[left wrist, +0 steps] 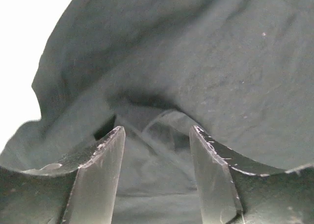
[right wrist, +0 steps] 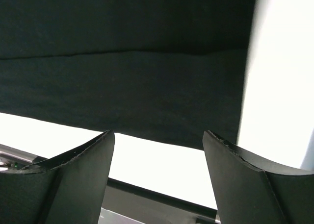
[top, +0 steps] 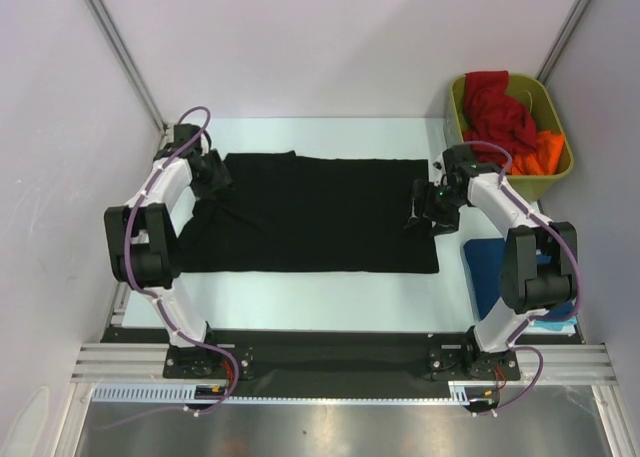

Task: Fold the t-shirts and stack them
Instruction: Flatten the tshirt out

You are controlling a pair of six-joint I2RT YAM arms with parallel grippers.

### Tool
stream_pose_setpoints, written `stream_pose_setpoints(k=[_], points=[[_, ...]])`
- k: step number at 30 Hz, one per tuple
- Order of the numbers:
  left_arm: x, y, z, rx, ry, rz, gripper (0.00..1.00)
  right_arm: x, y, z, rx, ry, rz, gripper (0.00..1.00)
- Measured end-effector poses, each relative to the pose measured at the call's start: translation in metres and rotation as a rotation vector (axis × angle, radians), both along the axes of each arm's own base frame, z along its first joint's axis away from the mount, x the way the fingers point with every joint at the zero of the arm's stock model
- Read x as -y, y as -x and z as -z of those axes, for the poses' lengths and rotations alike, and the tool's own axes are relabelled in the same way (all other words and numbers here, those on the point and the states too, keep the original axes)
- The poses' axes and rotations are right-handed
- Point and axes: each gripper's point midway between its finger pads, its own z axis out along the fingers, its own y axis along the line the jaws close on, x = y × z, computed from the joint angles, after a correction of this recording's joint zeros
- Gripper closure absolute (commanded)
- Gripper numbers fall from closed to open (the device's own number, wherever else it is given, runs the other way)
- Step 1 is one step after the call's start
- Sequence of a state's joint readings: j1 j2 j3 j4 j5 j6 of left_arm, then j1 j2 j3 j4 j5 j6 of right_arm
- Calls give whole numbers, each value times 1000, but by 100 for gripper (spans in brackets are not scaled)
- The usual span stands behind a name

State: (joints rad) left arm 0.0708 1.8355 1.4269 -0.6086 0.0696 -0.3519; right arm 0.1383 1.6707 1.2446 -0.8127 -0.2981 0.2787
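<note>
A black t-shirt [top: 320,212] lies spread flat across the table, rumpled at its left end. My left gripper [top: 213,175] is low over that left end, by the sleeve. In the left wrist view it [left wrist: 157,131] is open, with a raised fold of the black cloth [left wrist: 162,121] between the fingers. My right gripper [top: 428,215] is at the shirt's right edge. In the right wrist view it [right wrist: 158,136] is open and empty, with the shirt's hem [right wrist: 147,101] just beyond the fingertips. A red shirt [top: 497,112] and an orange shirt [top: 545,152] lie in the bin. A folded dark blue shirt [top: 488,267] lies under the right arm.
The olive-green bin [top: 555,107] stands at the back right corner. White walls close in the table on three sides. A black rail [top: 330,352] with both arm bases runs along the near edge. Bare white table [right wrist: 279,87] shows to the right of the hem.
</note>
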Motion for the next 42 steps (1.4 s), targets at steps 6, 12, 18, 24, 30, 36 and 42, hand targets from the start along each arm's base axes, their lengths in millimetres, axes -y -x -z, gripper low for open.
stream_pose_setpoints(k=[6, 12, 18, 24, 30, 36, 42], points=[[11, 18, 1, -22, 168, -294, 46, 12, 1, -2, 1, -4, 35, 21], [12, 35, 2, -25, 331, -598, 51, 13, 2, -5, 10, -5, 33, 21], [-7, 28, 1, 16, 400, -796, 51, 27, 6, -7, 12, -1, 61, 21], [-13, 18, 4, 21, 458, -882, 53, 35, 9, -6, 4, 0, 84, 21], [-10, 15, 20, -28, 487, -916, 53, 35, 9, -6, 4, 0, 84, 21], [-11, 13, 21, -27, 501, -924, 64, 36, 8, -6, 2, 6, 95, 23], [-16, 5, 33, -42, 499, -936, 70, 45, 1, -6, -5, 50, 185, 23]])
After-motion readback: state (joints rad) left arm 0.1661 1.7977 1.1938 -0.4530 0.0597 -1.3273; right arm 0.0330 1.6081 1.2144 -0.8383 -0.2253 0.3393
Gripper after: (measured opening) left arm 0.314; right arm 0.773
